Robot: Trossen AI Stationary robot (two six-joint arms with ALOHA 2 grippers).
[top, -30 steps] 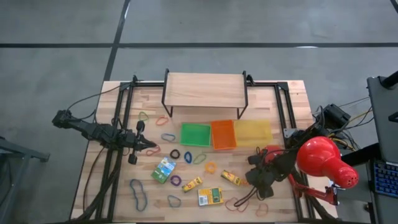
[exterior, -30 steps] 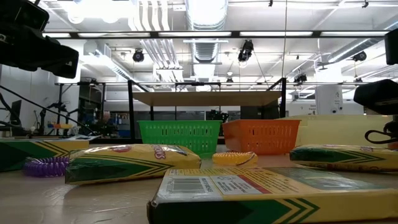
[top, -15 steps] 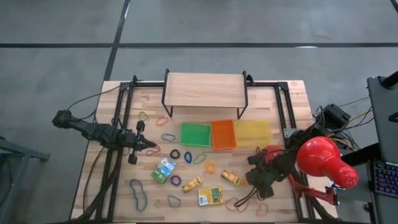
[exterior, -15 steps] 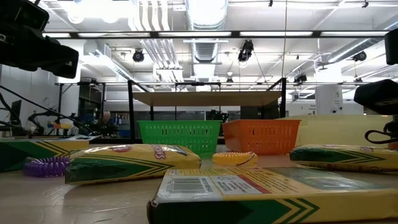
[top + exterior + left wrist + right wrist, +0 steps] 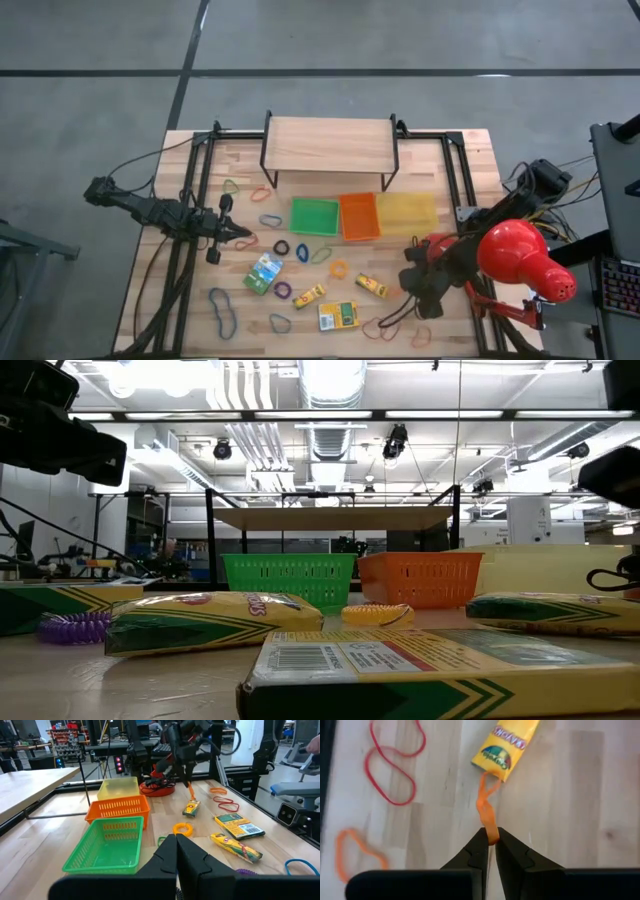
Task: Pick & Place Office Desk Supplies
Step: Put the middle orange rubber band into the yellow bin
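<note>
2 sets of fingers: right [image 5: 490,840] grasps orange band [image 5: 486,812] above wooden table [image 5: 450,200], left [image 5: 176,852] clenched

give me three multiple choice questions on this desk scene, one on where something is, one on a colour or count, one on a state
1. Where does the orange tray sit?
A. between the green tray and the yellow tray
B. on the wooden shelf
C. under the red lamp

2. How many plastic trays are there?
A. two
B. three
C. five

3. What is the right tool doing?
A. open above a box
B. shut on an orange rubber band
C. shut on nothing

Answers:
1 A, the high view shows green, orange, yellow in a row.
2 B, three trays show from above.
3 B, the right wrist view shows the band pinched between its fingers.
</note>
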